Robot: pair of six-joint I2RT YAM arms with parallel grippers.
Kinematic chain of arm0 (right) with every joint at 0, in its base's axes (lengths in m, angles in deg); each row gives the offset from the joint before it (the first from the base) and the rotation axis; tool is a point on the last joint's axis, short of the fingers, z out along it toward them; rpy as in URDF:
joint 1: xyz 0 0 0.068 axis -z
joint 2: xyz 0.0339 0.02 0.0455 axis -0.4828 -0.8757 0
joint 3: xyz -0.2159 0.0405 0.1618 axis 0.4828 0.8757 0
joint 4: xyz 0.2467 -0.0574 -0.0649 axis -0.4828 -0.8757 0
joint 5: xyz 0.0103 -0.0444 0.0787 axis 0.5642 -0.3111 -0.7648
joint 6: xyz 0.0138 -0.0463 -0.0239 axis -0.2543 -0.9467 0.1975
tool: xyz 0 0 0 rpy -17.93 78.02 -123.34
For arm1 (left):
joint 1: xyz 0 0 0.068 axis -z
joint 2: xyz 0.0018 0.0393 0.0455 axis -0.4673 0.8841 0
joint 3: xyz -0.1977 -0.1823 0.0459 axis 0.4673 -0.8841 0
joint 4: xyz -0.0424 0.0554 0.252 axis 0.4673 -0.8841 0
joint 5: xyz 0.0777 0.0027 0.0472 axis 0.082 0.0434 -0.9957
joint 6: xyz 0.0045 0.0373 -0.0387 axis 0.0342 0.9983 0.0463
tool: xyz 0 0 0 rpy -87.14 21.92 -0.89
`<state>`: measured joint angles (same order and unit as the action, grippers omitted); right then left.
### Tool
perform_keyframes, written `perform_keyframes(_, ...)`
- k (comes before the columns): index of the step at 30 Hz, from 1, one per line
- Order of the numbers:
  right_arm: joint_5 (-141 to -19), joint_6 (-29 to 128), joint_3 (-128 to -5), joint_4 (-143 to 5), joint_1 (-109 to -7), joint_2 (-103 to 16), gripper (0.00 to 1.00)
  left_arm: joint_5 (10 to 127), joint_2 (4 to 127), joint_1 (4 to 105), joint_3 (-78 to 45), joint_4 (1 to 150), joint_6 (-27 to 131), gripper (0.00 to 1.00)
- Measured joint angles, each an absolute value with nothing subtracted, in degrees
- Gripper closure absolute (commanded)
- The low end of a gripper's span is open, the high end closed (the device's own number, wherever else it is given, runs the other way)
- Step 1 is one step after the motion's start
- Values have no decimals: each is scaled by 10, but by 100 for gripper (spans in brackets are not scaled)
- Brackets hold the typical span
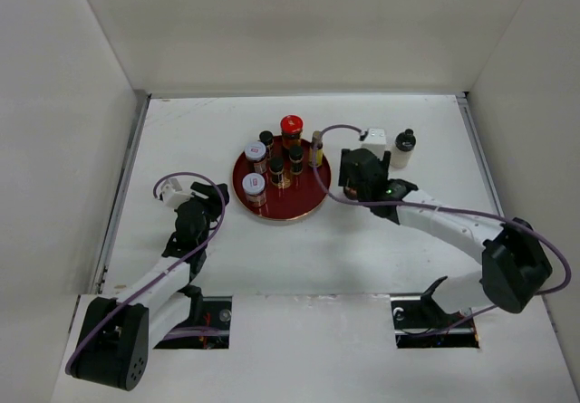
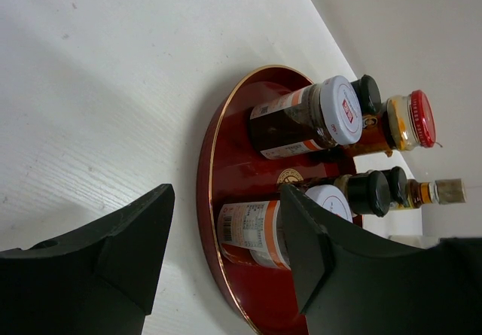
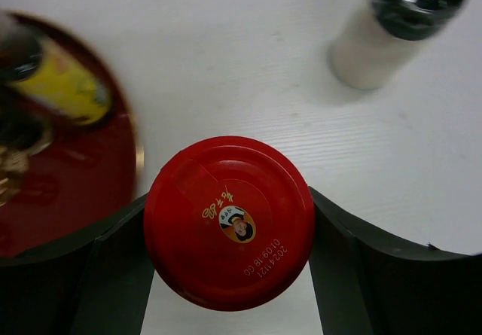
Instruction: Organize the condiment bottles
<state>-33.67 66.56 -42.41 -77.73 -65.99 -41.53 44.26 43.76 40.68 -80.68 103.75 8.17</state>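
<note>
The round red tray (image 1: pixel 304 206) holds several condiment bottles: a red-lidded jar (image 1: pixel 291 129), two white-lidded jars (image 1: pixel 253 184), slim black-capped ones (image 1: pixel 276 166) and a yellowish bottle (image 1: pixel 317 146) at its right edge. My right gripper (image 1: pixel 358 175) is just right of the tray, shut on a second red-lidded jar (image 3: pixel 229 222), which is hidden under it in the top view. A white bottle with a black cap (image 1: pixel 404 148) stands on the table further right. My left gripper (image 1: pixel 213 199) is open and empty, left of the tray, facing a white-lidded jar (image 2: pixel 252 233).
White walls enclose the table on the left, back and right. In the right wrist view the tray rim (image 3: pixel 134 150) is just left of the held jar, and the white bottle (image 3: pixel 392 26) is at the upper right.
</note>
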Motion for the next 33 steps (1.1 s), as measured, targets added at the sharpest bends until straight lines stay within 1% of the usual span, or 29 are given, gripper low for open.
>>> perform_keyframes(5,-336,655,-505,-780,-764,-456,53,442,437,406,-807,1038,82,43)
perform_keyframes(9,-343,643,-565,-745,-817,-513,53,442,436,406,-807,1038,82,43)
perform_keyframes(16,-360,635,-619,-707,-841,-622,52,442,433,405,-807,1038,83,43)
perform_keyframes(19,-361,633,-627,-703,-844,-662,50,442,433,403,-807,1038,86,43)
perform_keyframes(21,-351,628,-635,-687,-846,-678,43,442,433,403,-807,1038,86,43)
perform_keyframes(24,-351,627,-636,-682,-852,-679,24,442,433,402,-807,1038,86,43)
perform_keyframes(25,-351,628,-636,-683,-854,-679,20,442,433,402,-807,1038,86,43)
perform_keyframes(30,-347,628,-633,-665,-860,-673,12,443,433,401,-807,1038,86,43)
perform_keyframes(33,-344,628,-616,-659,-860,-650,9,442,433,400,-807,1038,86,43)
